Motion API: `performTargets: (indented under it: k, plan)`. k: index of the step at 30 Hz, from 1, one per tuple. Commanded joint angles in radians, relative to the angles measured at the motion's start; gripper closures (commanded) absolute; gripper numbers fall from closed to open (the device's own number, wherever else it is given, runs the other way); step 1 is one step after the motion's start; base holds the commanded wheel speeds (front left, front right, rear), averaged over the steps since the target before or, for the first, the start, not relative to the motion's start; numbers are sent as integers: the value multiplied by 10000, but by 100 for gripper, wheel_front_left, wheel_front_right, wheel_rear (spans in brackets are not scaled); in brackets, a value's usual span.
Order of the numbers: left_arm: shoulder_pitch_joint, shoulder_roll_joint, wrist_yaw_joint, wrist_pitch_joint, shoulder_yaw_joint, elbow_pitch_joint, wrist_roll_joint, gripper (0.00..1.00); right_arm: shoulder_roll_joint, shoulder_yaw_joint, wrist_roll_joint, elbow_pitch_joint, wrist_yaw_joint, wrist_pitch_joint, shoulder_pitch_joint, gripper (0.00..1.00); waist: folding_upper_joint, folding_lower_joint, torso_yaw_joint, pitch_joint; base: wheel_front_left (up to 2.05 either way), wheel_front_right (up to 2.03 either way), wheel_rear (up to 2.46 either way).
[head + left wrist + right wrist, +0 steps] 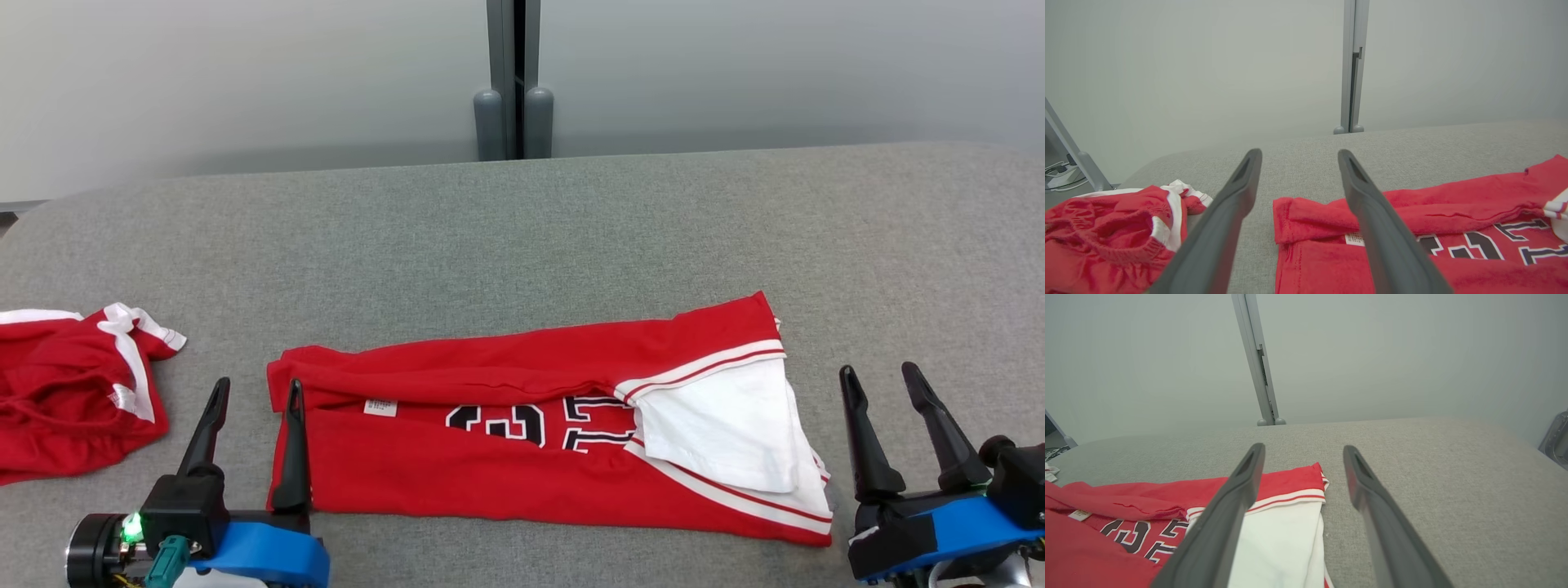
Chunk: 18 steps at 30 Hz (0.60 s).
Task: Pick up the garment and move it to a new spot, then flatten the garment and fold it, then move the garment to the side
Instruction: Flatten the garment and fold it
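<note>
Nearest are two claws, both spread wide and holding nothing: the left claw (257, 384) at the left end of the jersey (457, 478), the right claw (878, 370) just beside its right end. One finger of the left claw crosses the jersey's edge, but does not touch it. The single red jersey lies folded flat on the grey worktop (522, 237). Its upper part is turned down over dark numerals, which are half hidden and hard to read. One white label (380, 407) shows, and a white panel (718, 425) covers the right end. A second red garment (57, 400) lies crumpled well apart at the left, cut off by the frame. Its gathered waistband is plain in the left wrist view. Farthest, two grey posts stand against the pale wall.
</note>
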State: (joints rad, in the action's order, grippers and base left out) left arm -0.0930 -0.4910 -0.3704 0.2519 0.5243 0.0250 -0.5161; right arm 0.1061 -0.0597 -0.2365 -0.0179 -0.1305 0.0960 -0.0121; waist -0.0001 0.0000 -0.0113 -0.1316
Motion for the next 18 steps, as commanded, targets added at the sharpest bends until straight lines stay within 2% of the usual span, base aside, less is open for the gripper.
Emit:
performTargets:
  k: [1, 10, 18]
  plan:
    - [91, -65, -42, -10, -3, -58, 50, 0, -19, -47, 41, -62, -3, -62, -218, 0, 1, 0, -20, 62, 0, 0, 0]
    - [32, -167, 26, -13, 44, -146, 103, 0, 15, -166, -94, 112, -5, -415, -331, 0, 1, 0, 69, 62, 0, 0, 0]
    - [-550, 147, 168, 105, -123, -375, 398, 0, 263, -58, -275, 1870, -5, -626, 114, 0, 1, 0, 600, -590, 0, 0, 0]
